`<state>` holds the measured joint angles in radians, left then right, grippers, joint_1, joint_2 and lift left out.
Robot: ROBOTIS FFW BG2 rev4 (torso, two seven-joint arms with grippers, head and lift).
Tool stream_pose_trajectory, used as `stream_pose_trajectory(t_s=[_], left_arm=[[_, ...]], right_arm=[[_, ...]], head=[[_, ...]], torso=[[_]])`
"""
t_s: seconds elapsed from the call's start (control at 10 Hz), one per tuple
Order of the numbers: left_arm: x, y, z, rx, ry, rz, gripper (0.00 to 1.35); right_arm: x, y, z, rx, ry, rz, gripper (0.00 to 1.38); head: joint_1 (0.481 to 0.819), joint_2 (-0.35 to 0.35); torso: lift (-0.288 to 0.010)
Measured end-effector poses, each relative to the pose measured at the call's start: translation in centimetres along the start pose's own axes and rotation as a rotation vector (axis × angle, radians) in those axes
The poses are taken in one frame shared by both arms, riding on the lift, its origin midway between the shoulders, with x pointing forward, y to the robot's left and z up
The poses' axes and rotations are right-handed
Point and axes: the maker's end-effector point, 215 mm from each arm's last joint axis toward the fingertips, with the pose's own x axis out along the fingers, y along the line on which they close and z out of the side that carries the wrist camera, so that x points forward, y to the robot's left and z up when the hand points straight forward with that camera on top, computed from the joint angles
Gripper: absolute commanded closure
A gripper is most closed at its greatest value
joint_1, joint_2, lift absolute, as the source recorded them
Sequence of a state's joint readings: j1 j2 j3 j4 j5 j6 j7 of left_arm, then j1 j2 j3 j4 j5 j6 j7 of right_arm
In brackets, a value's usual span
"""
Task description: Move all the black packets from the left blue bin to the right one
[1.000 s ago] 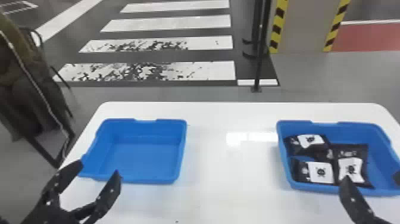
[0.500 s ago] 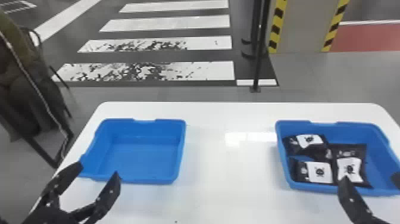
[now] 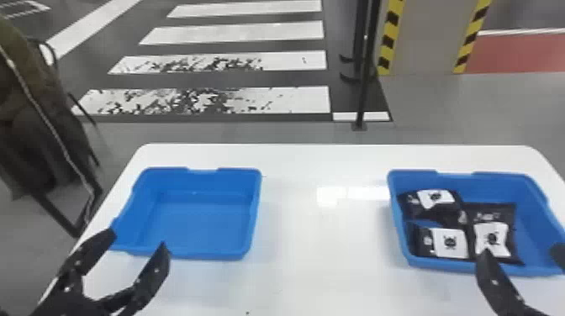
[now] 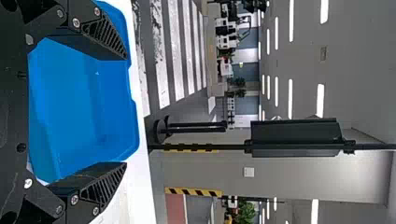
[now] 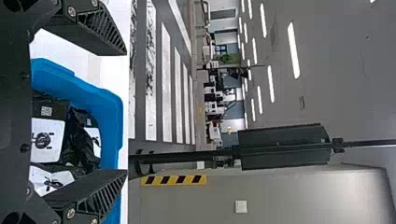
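The flat, white-labelled black plastic packets [image 3: 450, 243], probably light, soft and slippery, are best gripped mid-body; the left claw [image 4: 125, 110] and right claw [image 5: 125, 112] are spread apart.

White table [image 3: 323, 260], glossy, light reflected on top. Beyond it: grey floor [image 3: 462, 105]; dark area with white crossing stripes [image 3: 252, 101], partly worn; black post [image 3: 365, 75]; wall [image 4: 289, 179] with yellow-and-black edging [image 3: 389, 38]. Ceiling [image 5: 327, 60] grey, bright strip lights [image 5: 293, 50].
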<state>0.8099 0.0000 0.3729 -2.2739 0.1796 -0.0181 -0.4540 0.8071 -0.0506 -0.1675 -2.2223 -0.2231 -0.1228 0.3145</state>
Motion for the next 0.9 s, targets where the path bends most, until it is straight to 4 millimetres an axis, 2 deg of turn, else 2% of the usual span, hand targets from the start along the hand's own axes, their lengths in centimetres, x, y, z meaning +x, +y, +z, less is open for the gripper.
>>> stream_pose_trajectory(t_s=[0.9], left_arm=[[-0.05, 0.06, -0.35, -0.011, 0.004, 0.002, 0.25]], right_arm=[[0.02, -0.07, -0.11, 0.006, 0.0, -0.001, 0.13]], head=[[0.695, 0.105]], torso=[[-0.14]])
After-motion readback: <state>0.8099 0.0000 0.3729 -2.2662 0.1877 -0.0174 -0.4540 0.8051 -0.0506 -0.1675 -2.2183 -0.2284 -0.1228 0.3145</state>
